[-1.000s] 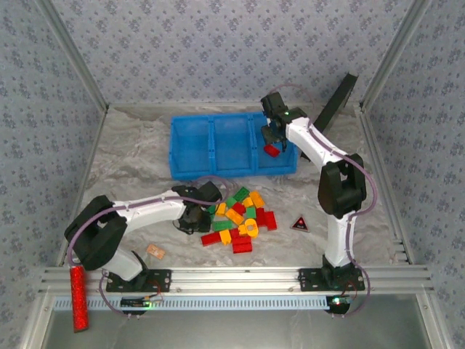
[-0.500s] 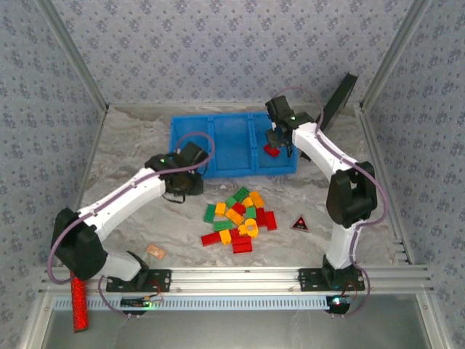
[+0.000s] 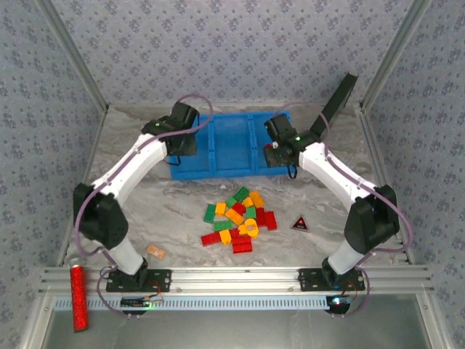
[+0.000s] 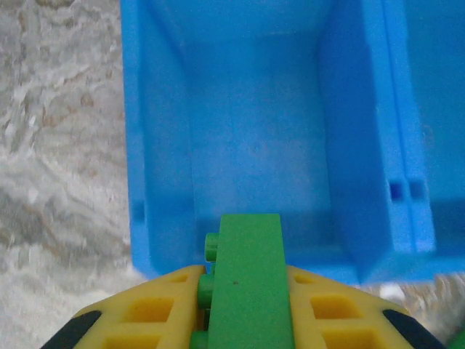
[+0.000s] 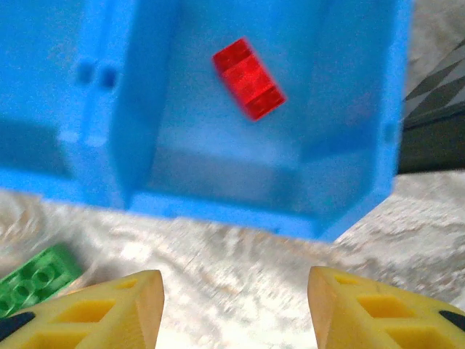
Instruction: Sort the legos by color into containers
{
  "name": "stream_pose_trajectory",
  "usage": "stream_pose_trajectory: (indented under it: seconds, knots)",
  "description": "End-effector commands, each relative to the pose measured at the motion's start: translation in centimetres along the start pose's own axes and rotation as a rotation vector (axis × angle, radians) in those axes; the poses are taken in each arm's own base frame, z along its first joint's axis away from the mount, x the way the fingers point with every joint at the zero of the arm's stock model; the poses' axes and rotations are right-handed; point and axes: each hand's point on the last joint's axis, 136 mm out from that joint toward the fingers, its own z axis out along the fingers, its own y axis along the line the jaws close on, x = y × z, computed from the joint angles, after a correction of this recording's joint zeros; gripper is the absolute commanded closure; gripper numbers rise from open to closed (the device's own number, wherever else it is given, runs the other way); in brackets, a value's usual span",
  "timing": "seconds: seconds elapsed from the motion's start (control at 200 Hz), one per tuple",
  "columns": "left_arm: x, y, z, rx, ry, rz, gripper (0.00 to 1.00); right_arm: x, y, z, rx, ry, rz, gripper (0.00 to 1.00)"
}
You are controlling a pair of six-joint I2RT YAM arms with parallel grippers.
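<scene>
My left gripper (image 4: 243,273) is shut on a green lego (image 4: 251,291), which stands on edge between the yellow fingers with its studs to the left. It hangs over the near wall of the blue bin's left container (image 4: 254,145), which holds nothing. In the top view this gripper (image 3: 180,149) is at the bin's (image 3: 231,169) left end. My right gripper (image 5: 234,291) is open over the table just in front of the right container (image 5: 218,153), where one red lego (image 5: 248,78) lies. The remaining legos (image 3: 240,218), red, green and orange-yellow, lie in a pile mid-table.
A loose green lego (image 5: 36,280) lies near my right gripper's left finger. A black triangle with a red mark (image 3: 299,224) sits right of the pile. A black flat panel (image 3: 338,102) leans at the back right. A red glittery cylinder (image 3: 76,298) and a small tan piece (image 3: 155,251) lie front left.
My left arm swung from the pile up to the bin's left container, carrying the green lego. My right gripper drew back from over the right container to its near wall.
</scene>
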Motion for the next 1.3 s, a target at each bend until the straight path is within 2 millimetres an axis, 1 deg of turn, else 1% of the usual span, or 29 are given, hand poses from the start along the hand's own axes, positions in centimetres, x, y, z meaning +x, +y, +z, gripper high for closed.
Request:
stream_pose_trajectory:
  seconds: [0.0,0.105,0.19,0.215,0.225,0.24,0.37,0.485,0.625,0.87,0.965,1.149,1.294]
  knots:
    - [-2.5,-0.6,2.0,0.019,-0.032,0.033,0.74,3.0,1.8,-1.4,-0.052,0.056,0.044,0.43]
    - [-3.0,-1.2,4.8,0.024,0.001,0.048,0.74,5.2,3.5,-2.1,-0.110,0.089,0.068,0.43]
    - [-2.9,-1.7,6.9,0.026,0.035,0.060,0.74,7.1,4.6,-2.6,-0.146,0.118,0.091,0.43]
    - [-2.8,-1.8,7.4,0.028,0.046,0.061,0.74,7.3,5.0,-2.9,-0.159,0.117,0.101,0.42]
    - [-2.8,-1.9,7.6,0.031,0.049,0.063,0.74,8.2,5.0,-2.5,-0.155,0.140,0.102,0.42]
    - [-2.6,-2.0,7.9,0.033,0.057,0.065,0.74,8.8,5.0,-2.4,-0.155,0.152,0.106,0.42]
    - [-1.9,-2.6,10.1,0.036,0.097,0.069,0.74,11.6,6.2,-2.2,-0.190,0.203,0.144,0.42]
    - [-0.9,-2.7,11.4,0.032,0.133,0.070,0.72,13.1,7.2,-2.1,-0.222,0.228,0.179,0.42]
    - [0.3,-2.7,12.5,0.031,0.165,0.068,0.70,13.7,8.5,-2.0,-0.266,0.233,0.228,0.42]
    - [1.5,-2.7,13.3,0.027,0.194,0.065,0.58,13.9,9.6,-1.5,-0.293,0.236,0.262,0.42]
    - [1.6,-2.6,13.1,0.028,0.193,0.064,0.56,14.2,10.2,-1.1,-0.293,0.247,0.253,0.42]
    - [0.6,-2.7,11.8,0.049,0.155,0.054,0.54,14.5,11.5,-0.4,-0.307,0.263,0.235,0.42]
    - [-0.6,-2.9,10.1,0.080,0.115,0.048,0.51,15.0,12.4,0.3,-0.301,0.281,0.200,0.42]
